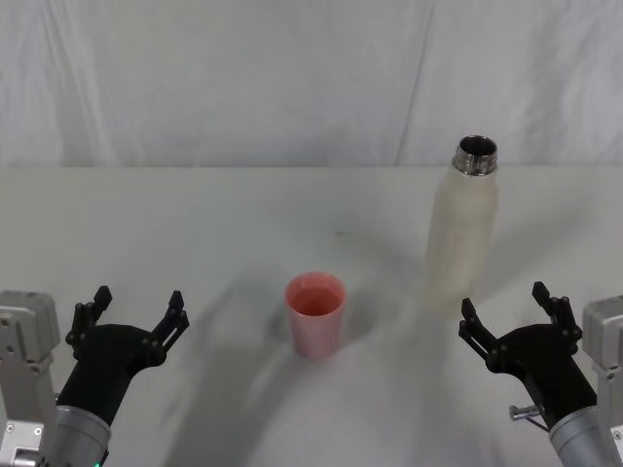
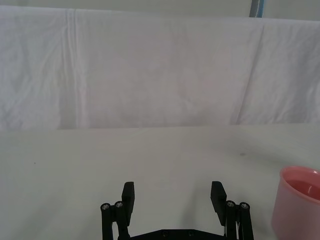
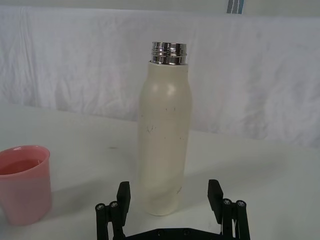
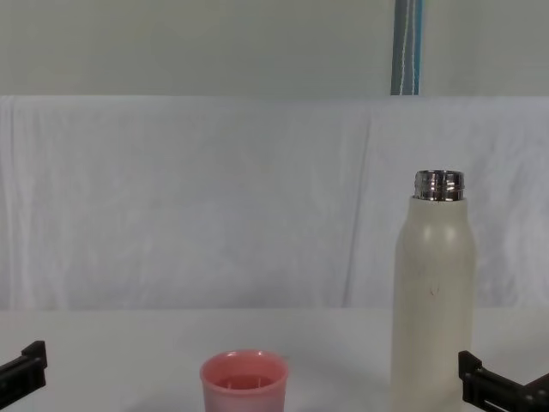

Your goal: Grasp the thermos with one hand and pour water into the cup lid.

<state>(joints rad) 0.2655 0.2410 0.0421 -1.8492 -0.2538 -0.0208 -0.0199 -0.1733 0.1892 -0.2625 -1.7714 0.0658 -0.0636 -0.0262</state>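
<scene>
White cloth covers the table (image 1: 243, 214) and hangs as a backdrop (image 4: 214, 197) behind it. Nearest the robot, the left gripper (image 1: 134, 313) hovers low at the table's near left with its fingers spread wide and nothing between them; in its wrist view the two fingertips (image 2: 128, 191) stand well apart over bare cloth. On the opposite side, the right gripper (image 1: 512, 309) sits at the near right, its claw likewise spread and empty, aimed at the thermos with the base of the bottle framed between its fingers in the wrist view. A little farther in, the cup lid (image 1: 314, 313) stands upright near the table's middle, mouth up, between the two grippers. Beyond the right gripper and to the right of the cup, well apart from it, the thermos (image 1: 462, 243) stands upright, uncapped, its steel neck (image 3: 169, 53) open at the top.
</scene>
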